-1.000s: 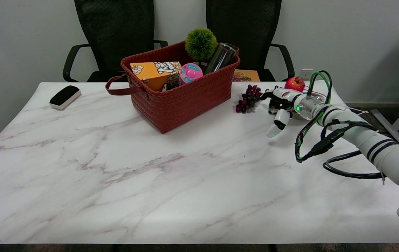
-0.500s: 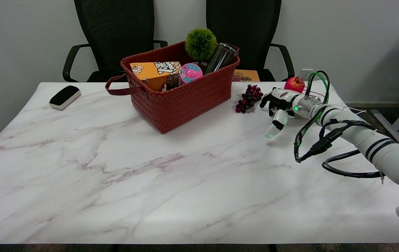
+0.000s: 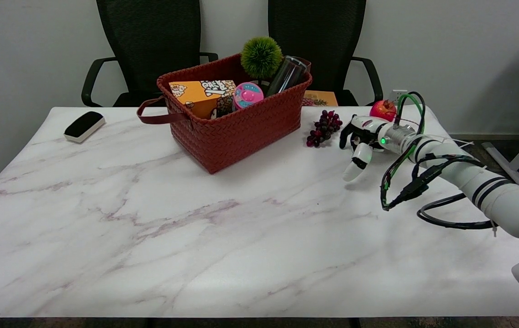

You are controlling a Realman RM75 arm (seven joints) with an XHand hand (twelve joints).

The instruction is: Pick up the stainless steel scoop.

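I cannot make out a stainless steel scoop anywhere; it may be hidden under my right hand or arm. My right hand (image 3: 358,136) hovers low over the marble table (image 3: 223,237), just right of a bunch of dark grapes (image 3: 324,127) and in front of a red apple (image 3: 382,109). Its dark fingers (image 3: 345,133) bend downward. The white thumb (image 3: 354,165) sticks out toward the near side, well apart from them. Nothing shows between thumb and fingers.
A red woven basket (image 3: 241,132) stands at the back centre, holding an orange box, a pink tin, a green ball and a dark cylinder. A black-and-white eraser (image 3: 84,126) lies far left. Cables (image 3: 405,191) hang below my forearm. Two black chairs stand behind the table.
My right hand has barely moved and is still beside the grapes. Its fingers have curled further downward.
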